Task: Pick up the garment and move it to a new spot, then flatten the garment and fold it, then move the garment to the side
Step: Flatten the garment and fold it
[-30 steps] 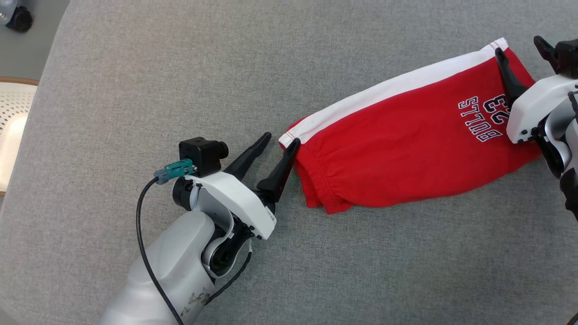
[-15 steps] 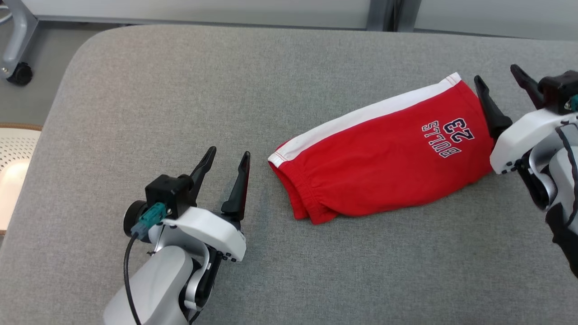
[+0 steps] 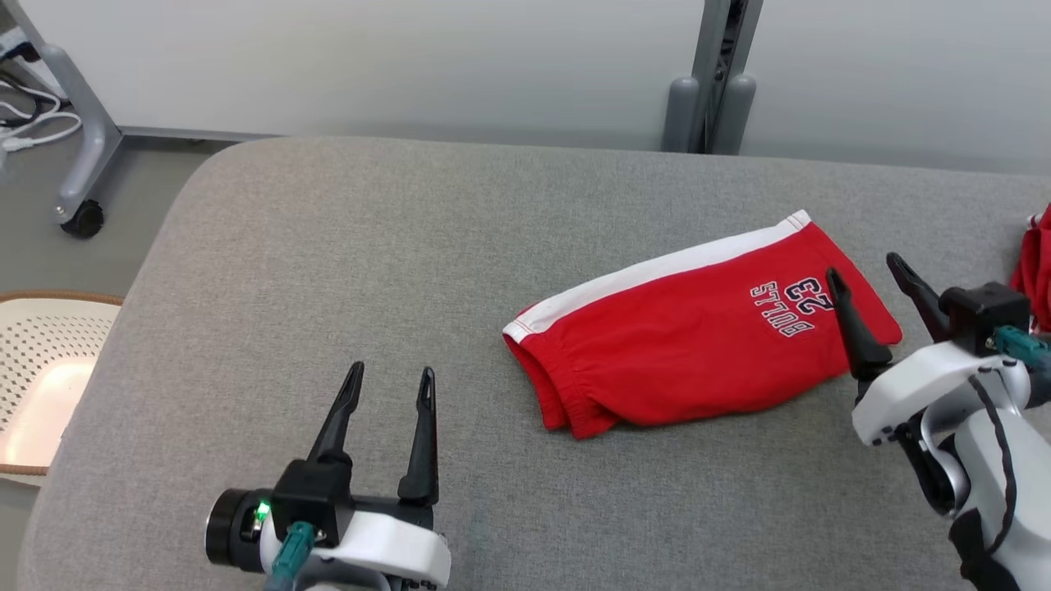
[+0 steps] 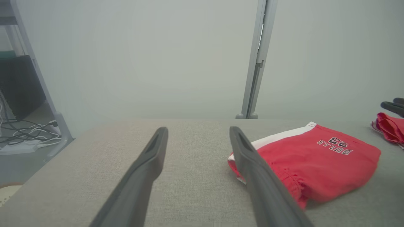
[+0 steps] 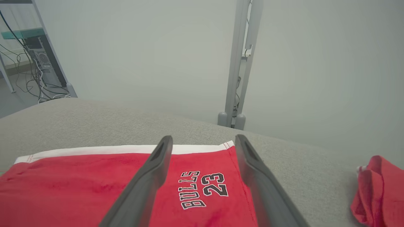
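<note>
Now: we find the folded red shorts with a white side stripe and "BULLS 23" print (image 3: pixel 698 361) lying right of centre on the grey fabric-covered surface (image 3: pixel 328 271), free of both arms.
Left jaws: spread wide and empty, raised at the near edge, well apart from the waistband end.
Right jaws: also spread wide and empty, poised over the printed end; we cannot tell whether a tip touches the cloth.
Stage: we judge the fold done, with the shift to the side perhaps yet to do.
Risk, snag: a low move of the right jaws could hook the top layer and undo the fold.
Risk, thin grip: pinching one layer alone would let the rest drop open.
Risk, neighbour: the crumpled red cloth (image 3: pixel 1036 254) at the right edge could be swept up or covered.
</note>
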Robot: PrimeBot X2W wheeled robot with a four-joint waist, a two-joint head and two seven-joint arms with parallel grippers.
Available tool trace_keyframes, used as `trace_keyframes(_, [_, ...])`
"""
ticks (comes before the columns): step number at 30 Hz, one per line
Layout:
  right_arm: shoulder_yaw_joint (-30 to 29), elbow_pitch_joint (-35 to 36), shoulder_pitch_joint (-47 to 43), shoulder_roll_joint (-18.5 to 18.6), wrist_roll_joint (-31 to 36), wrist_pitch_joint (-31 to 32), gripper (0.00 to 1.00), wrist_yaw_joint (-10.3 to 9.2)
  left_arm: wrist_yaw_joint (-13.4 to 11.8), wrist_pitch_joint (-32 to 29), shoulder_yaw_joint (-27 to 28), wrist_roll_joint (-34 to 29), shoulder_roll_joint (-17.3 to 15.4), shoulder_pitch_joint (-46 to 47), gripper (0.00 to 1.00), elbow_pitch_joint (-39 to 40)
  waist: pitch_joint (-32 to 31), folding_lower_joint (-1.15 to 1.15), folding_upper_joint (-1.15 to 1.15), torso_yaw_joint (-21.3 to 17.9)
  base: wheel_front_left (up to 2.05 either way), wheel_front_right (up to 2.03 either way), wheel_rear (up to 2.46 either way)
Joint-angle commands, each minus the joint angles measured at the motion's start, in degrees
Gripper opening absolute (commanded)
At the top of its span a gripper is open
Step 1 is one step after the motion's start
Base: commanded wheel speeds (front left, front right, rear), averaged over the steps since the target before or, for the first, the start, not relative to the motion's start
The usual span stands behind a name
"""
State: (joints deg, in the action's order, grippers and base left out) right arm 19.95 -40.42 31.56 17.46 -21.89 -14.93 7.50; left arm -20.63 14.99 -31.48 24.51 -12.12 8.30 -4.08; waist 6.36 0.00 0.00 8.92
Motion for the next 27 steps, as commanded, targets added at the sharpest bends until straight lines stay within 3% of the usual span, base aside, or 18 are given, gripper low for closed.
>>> trace_keyframes(1, [-0.6,0.7,-1.5,-0.4,0.4,-0.4,1.00,-0.03,-0.5,0.2,0.4,-0.7,-0.3,-1.0,1.00,0.4,-1.1,0.00,0.00,0.6,0.00,0.00,0.00])
trace_keyframes(10, [-9.0,6.9,-10.9,-3.3,1.4,-0.3,1.00,-0.03,-0.8,0.2,1.3,-4.8,1.4,-5.9,1.00,2.8,-2.3,0.00,0.00,1.6,0.00,0.00,0.00])
trace_keyframes(14, [-10.6,7.2,-12.2,-4.5,-1.5,0.4,1.00,-0.02,0.4,0.2,0.3,-6.5,2.1,-5.0,1.00,2.7,-1.5,0.00,0.00,1.8,0.00,0.00,0.00])
trace_keyframes(15, [-11.3,7.0,-11.4,-4.8,-4.9,1.8,1.00,-0.02,1.0,0.2,-0.3,-7.1,2.5,-4.2,1.00,2.5,-0.7,0.00,0.00,1.8,0.00,0.00,0.00])
trace_keyframes(21, [-13.8,1.5,-6.5,-2.0,-13.6,8.1,1.00,-0.02,2.4,0.2,-1.3,-8.6,3.0,-2.7,1.00,1.4,1.7,0.00,0.00,2.1,0.00,0.00,0.00])
trace_keyframes(27, [-13.5,-9.3,0.8,1.0,-12.4,11.8,1.00,-0.02,3.4,0.2,-1.9,-9.6,3.2,-0.8,1.00,0.6,4.1,0.00,0.00,3.2,0.00,0.00,0.00])
